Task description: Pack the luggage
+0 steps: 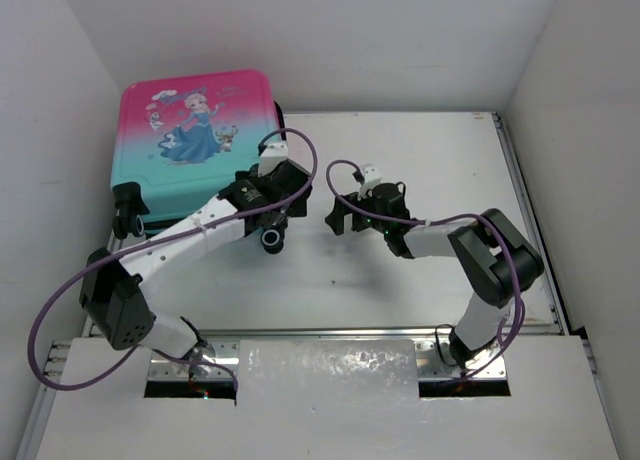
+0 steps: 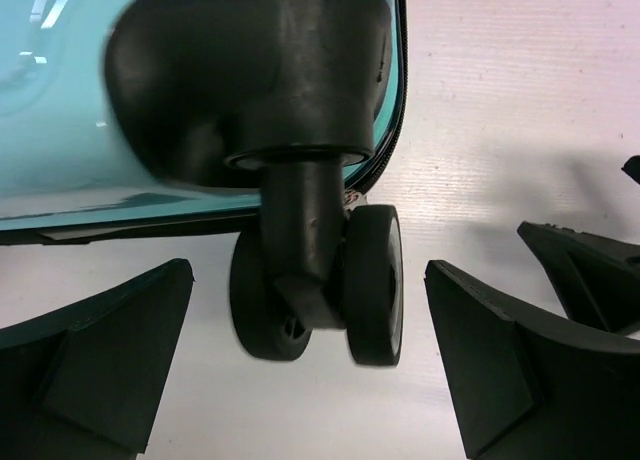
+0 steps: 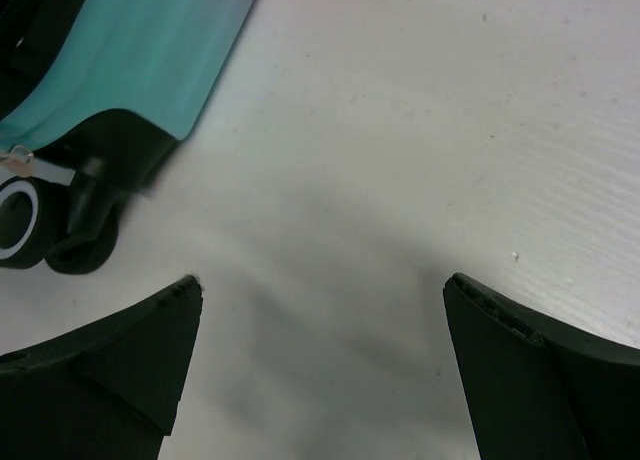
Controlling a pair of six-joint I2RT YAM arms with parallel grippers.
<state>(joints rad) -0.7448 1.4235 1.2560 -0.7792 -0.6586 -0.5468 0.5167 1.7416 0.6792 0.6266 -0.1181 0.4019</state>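
The luggage (image 1: 190, 130) lies flat and closed at the far left of the table, pink-to-teal shell with the princess picture facing up. My left gripper (image 1: 268, 225) is open at its near right corner. In the left wrist view the teal shell (image 2: 60, 130) fills the top, and a black double wheel (image 2: 375, 280) hangs between my open left gripper (image 2: 308, 280), touching neither finger. My right gripper (image 1: 338, 216) is open and empty over bare table, to the right of that corner. In the right wrist view my right gripper (image 3: 320, 280) faces bare table, with the shell (image 3: 140, 60) and wheel (image 3: 20, 225) at the upper left.
White walls close in the table on the left, back and right. Another black wheel (image 1: 128, 208) sticks out at the luggage's near left corner. A metal rail (image 1: 520, 210) runs along the table's right edge. A right gripper finger (image 2: 585, 270) shows in the left wrist view.
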